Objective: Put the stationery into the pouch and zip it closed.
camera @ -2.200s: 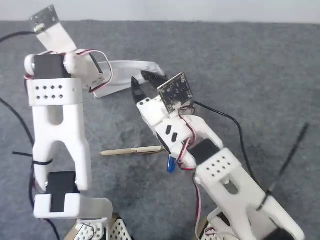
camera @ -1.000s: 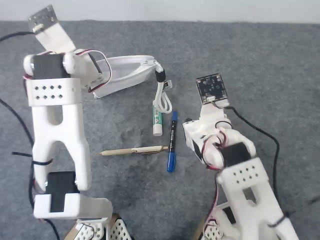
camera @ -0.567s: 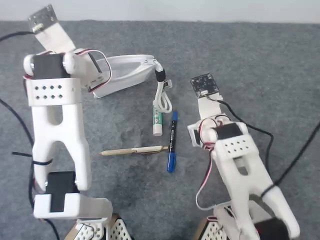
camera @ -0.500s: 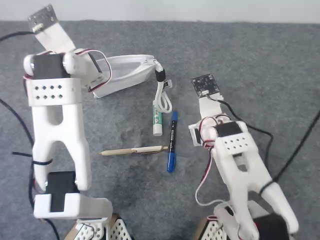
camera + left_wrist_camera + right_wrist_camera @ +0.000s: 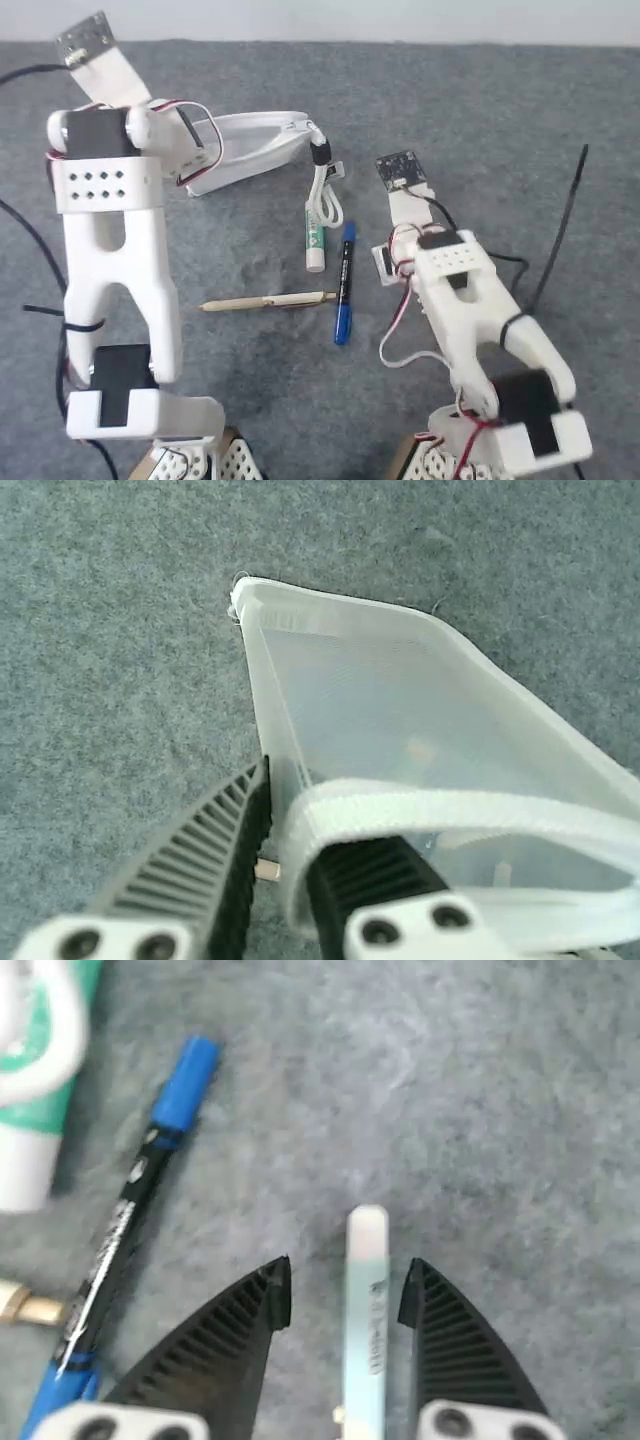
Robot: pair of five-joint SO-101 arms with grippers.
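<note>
– Plastic stick, which looks light and slick, lies mid-desk between the spread jaws of my right gripper; I'd clamp it near its far end.
– And the pouch?
– Soft mesh, toward the far edge; my left gripper pinches its rim.

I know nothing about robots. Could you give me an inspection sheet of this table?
Surface: grey carpet, flat.
Job's things: white pouch open; green tube, blue pen, beige pen, pale stick outside it.
Clutter: white cord by the pouch mouth.
Grippers: left gripper shut on white pouch; right gripper open astride pale stick.
Cables: black cables beside both arms.
Surroundings: pale wall.
</note>
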